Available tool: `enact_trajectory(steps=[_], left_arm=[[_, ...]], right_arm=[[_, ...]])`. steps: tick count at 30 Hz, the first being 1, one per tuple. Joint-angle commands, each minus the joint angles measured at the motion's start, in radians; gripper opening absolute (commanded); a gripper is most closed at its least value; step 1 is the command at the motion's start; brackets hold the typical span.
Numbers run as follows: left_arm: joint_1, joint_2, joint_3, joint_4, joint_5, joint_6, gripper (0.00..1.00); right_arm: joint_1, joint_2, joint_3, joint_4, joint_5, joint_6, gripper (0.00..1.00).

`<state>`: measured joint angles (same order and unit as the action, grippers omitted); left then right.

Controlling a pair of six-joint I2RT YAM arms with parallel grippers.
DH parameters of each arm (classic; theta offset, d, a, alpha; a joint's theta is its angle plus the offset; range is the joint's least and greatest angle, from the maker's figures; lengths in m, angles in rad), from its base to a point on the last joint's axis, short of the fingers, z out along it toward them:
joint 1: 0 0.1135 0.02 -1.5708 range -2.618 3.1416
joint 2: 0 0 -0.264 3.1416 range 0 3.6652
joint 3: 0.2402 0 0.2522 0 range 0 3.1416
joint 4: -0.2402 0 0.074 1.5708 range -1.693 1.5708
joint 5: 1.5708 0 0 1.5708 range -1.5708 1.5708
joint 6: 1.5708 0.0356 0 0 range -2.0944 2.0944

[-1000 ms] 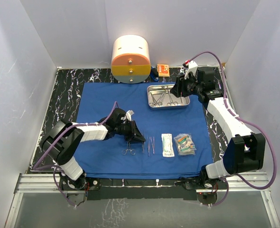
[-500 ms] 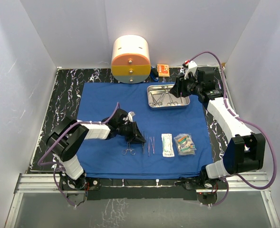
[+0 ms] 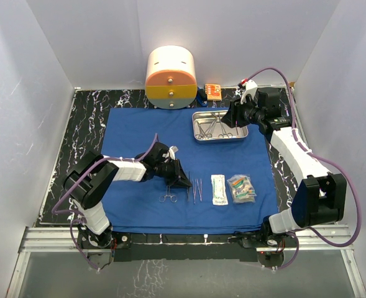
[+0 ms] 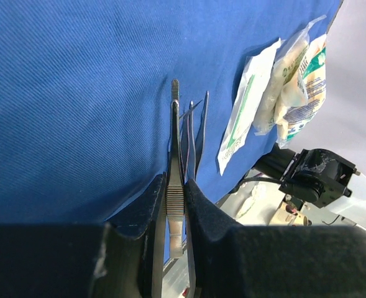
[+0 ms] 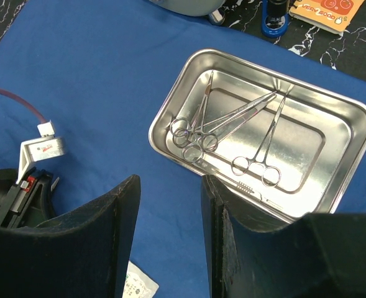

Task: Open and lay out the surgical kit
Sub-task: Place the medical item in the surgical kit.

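Cloth lies spread flat on the dark table, whose marbled top shows as a border past the cloth's left, far and right edges. Toward the far right corner of the cloth sits the tray, with ring-handled instruments crossed in its well. The right gripper hovers over the tray's right end with its jaws apart and nothing between them.

Well to the near side of the tray, a row of kit lies along the cloth's near edge. There the left gripper is clamped on tweezers at their ribbed grip, the tips reaching out past the fingers, low over the cloth. Thin tools lie just right of those tips, and two packets lie further right, almost straight below the tray. Scissors end the row on the left. Bare cloth stretches wide to the left of the tray, and a band of it separates the tray from the row.
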<state>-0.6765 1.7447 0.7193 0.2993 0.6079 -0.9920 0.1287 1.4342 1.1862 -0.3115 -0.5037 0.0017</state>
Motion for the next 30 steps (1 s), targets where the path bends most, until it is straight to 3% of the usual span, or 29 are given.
enact_trajectory(steps=[1,15,30], left_arm=[[-0.005,0.01,0.032,-0.013,0.001,-0.001,0.12],[-0.005,0.019,0.013,-0.047,-0.014,-0.025,0.24],[-0.005,0.008,0.0,-0.137,-0.049,-0.028,0.28]], right_arm=[[-0.003,-0.003,0.021,0.027,-0.02,0.001,0.42],[-0.003,0.006,0.029,0.02,-0.032,0.0,0.42],[-0.003,0.01,0.033,0.012,-0.039,0.001,0.42]])
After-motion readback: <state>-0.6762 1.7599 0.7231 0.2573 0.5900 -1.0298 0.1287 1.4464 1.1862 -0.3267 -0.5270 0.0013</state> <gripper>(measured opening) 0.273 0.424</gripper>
